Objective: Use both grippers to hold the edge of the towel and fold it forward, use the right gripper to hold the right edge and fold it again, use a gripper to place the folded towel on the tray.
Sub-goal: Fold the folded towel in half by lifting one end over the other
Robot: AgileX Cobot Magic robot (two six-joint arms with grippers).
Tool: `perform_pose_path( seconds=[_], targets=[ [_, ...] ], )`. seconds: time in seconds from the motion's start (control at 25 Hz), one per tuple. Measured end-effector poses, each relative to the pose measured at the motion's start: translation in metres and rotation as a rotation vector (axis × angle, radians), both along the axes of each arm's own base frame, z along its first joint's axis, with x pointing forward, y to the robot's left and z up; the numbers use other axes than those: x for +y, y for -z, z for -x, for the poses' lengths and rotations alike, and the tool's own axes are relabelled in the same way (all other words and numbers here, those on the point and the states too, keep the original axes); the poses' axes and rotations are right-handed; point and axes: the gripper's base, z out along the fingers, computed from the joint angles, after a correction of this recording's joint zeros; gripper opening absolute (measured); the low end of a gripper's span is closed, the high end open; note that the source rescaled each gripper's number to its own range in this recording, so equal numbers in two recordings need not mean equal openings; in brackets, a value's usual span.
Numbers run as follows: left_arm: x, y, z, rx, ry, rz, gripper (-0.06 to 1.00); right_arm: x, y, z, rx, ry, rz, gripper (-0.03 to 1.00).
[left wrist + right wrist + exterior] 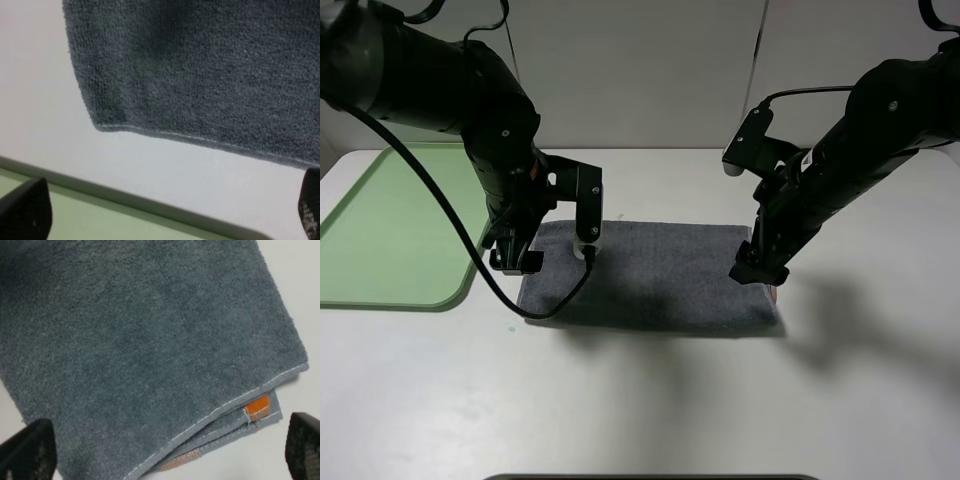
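Observation:
A grey-blue towel lies flat on the white table, folded into two layers; its stacked edges and an orange tag show in the right wrist view. My left gripper hangs open and empty just off the towel's left edge, above bare table between the towel and the tray. My right gripper is open and empty over the middle of the towel's right edge. The light green tray sits at the far left of the table.
The white table stretches in front of the towel and to its right. A black cable hangs from the left arm and loops down over the towel's left front corner. A white wall stands behind the table.

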Motion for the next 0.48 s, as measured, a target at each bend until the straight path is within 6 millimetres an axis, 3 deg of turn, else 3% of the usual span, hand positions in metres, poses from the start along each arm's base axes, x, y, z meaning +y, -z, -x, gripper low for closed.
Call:
perform_pose_path(
  seconds=[0.48],
  targets=[
    [0.0000,0.0000,0.0000,-0.004,-0.031,0.012,1.00,0.0000,0.0001,0.0002,0.012,0.040,-0.015,1.00]
  ],
)
